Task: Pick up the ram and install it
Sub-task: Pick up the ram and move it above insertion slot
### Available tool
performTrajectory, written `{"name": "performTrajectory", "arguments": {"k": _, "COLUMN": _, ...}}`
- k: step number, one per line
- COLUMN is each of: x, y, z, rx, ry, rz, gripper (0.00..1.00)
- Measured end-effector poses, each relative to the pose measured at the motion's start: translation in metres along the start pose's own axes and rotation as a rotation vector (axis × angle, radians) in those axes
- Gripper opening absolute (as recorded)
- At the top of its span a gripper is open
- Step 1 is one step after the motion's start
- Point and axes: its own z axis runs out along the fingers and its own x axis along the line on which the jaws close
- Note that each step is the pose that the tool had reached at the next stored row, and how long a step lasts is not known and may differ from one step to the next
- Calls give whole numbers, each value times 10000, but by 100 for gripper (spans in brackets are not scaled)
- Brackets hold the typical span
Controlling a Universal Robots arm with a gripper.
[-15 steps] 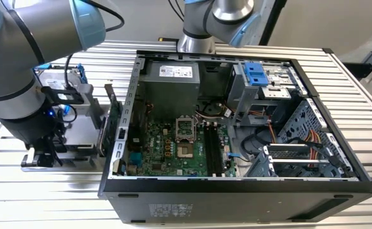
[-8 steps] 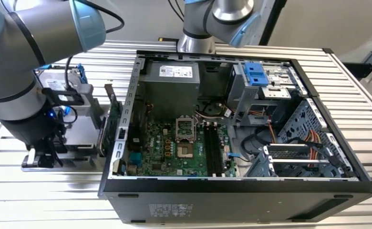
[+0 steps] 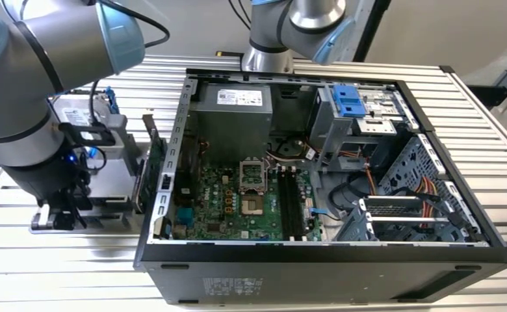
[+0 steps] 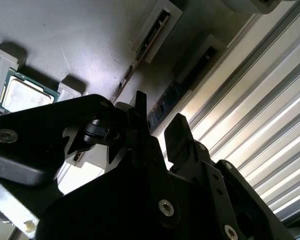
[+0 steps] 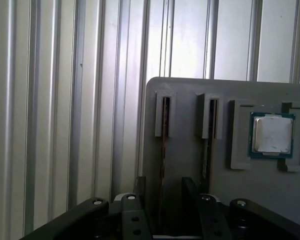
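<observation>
In both wrist views I look down on a grey holder tray (image 5: 185,150) (image 4: 80,40). Two thin sticks stand on edge in its slots. One is the ram (image 5: 162,145) (image 4: 157,107), seen edge-on as a dark line. My gripper (image 5: 164,187) (image 4: 159,122) is open and straddles this stick, one black finger on each side with a small gap to it. A second stick (image 5: 206,145) stands parallel beside it. In the exterior view my gripper (image 3: 58,218) hangs low over the tray, left of the open computer case, whose motherboard has long black slots (image 3: 288,201).
A processor chip (image 5: 272,134) lies in a tray recess beside the sticks. In the exterior view, a green expansion card (image 3: 155,169) stands between tray and case (image 3: 323,257), with a silver hard drive (image 3: 76,114) behind. A second arm's base (image 3: 266,58) stands behind the case on the ribbed metal table.
</observation>
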Motion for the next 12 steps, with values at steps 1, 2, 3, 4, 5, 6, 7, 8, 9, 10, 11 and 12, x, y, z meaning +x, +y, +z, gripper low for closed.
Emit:
{"name": "performTrajectory", "arguments": {"k": 1, "x": 0, "y": 0, "z": 5, "rx": 0, "ry": 1, "rz": 1, "gripper": 100}}
{"name": "performTrajectory", "arguments": {"k": 2, "x": 0, "y": 0, "z": 10, "rx": 1, "ry": 2, "rz": 1, "gripper": 100}}
{"name": "performTrajectory", "arguments": {"k": 3, "x": 0, "y": 0, "z": 13, "rx": 0, "ry": 4, "rz": 1, "gripper": 100}}
{"name": "performTrajectory", "arguments": {"k": 4, "x": 0, "y": 0, "z": 14, "rx": -1, "ry": 5, "rz": 1, "gripper": 100}}
{"name": "performTrajectory", "arguments": {"k": 5, "x": 0, "y": 0, "z": 15, "rx": 1, "ry": 5, "rz": 1, "gripper": 100}}
{"name": "performTrajectory", "arguments": {"k": 6, "x": 0, "y": 0, "z": 16, "rx": 1, "ry": 4, "rz": 1, "gripper": 100}}
{"name": "performTrajectory", "arguments": {"k": 7, "x": 0, "y": 0, "z": 16, "rx": 0, "ry": 5, "rz": 1, "gripper": 100}}
{"name": "performTrajectory", "arguments": {"k": 8, "x": 0, "y": 0, "z": 16, "rx": 0, "ry": 5, "rz": 1, "gripper": 100}}
{"name": "performTrajectory", "arguments": {"k": 9, "x": 0, "y": -1, "z": 16, "rx": 1, "ry": 5, "rz": 1, "gripper": 100}}
{"name": "performTrajectory", "arguments": {"k": 10, "x": 0, "y": 0, "z": 17, "rx": 0, "ry": 5, "rz": 1, "gripper": 100}}
{"name": "performTrajectory", "arguments": {"k": 11, "x": 0, "y": 0, "z": 16, "rx": 0, "ry": 5, "rz": 1, "gripper": 100}}
{"name": "performTrajectory", "arguments": {"k": 12, "x": 0, "y": 0, "z": 17, "rx": 1, "ry": 5, "rz": 1, "gripper": 100}}
